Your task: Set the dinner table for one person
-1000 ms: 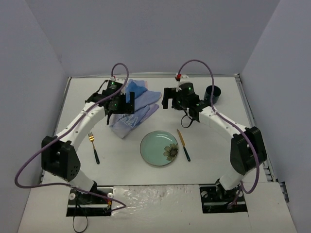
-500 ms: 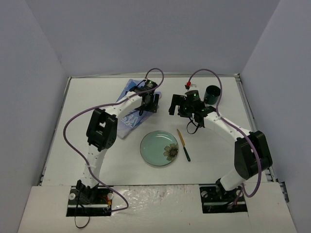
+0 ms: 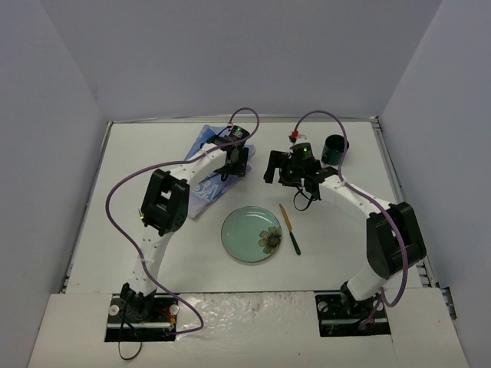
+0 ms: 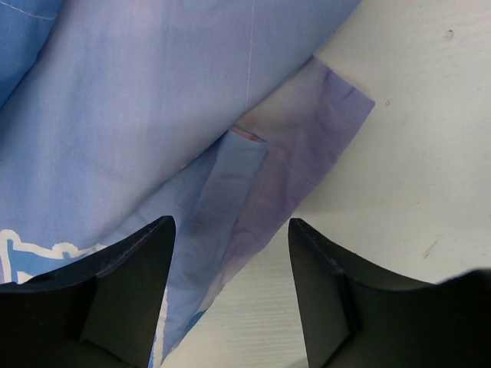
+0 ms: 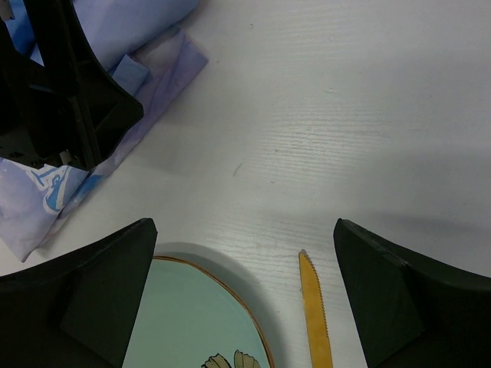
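1. Dinner table: a white tabletop with thin metal edge rails. It fills the floor of the enclosure and carries every item listed below.
2. Left gripper: positioned low over the right edge of the crumpled blue printed placemat, at the far centre-left of the table. The fingers stand partly apart, and a folded strip of the cloth edge lies between them. Whether the pads touch the cloth cannot be told.
3. Right gripper: fingers spread wide, holding nothing. It hovers over bare table just beyond the plate, near the left gripper.
4. Green plate: flower print, lying flat near the table centre.
5. Knife: gold serrated blade, dark handle, just right of the plate.
6. Dark cup: upright, far right.
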Action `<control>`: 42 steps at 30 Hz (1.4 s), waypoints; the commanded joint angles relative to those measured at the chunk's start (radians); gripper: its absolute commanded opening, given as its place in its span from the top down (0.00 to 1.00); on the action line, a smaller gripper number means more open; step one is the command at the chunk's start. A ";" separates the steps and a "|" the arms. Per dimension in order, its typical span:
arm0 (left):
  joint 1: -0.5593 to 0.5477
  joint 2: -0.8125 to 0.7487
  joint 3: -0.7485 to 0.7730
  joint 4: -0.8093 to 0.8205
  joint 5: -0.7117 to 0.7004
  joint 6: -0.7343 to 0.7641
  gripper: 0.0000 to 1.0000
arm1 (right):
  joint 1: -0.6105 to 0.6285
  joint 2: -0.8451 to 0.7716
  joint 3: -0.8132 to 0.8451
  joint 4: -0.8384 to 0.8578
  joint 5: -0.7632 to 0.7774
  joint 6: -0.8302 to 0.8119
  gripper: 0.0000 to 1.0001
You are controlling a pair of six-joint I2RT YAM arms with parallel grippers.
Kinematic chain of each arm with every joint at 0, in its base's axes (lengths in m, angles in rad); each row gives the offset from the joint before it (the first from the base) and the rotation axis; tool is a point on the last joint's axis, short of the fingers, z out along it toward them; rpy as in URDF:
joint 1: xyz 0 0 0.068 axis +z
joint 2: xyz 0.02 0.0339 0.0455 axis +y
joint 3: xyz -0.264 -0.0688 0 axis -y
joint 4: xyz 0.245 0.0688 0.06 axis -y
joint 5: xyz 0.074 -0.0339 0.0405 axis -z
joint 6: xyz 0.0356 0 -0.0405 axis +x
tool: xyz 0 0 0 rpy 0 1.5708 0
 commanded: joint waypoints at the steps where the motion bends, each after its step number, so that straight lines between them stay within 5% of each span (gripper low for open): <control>1: 0.020 -0.001 0.069 0.000 -0.020 0.003 0.47 | 0.007 0.018 0.066 0.040 -0.025 -0.001 0.03; 12: 0.023 0.038 0.095 -0.014 -0.026 0.010 0.58 | 0.009 0.091 0.120 0.055 -0.015 -0.001 0.04; 22: 0.031 -0.016 0.077 -0.021 -0.024 0.014 0.97 | 0.027 0.256 0.232 0.090 -0.001 0.009 0.08; 42: 0.113 -0.154 -0.043 0.008 0.022 -0.057 1.00 | 0.142 0.648 0.570 0.096 0.162 -0.001 0.32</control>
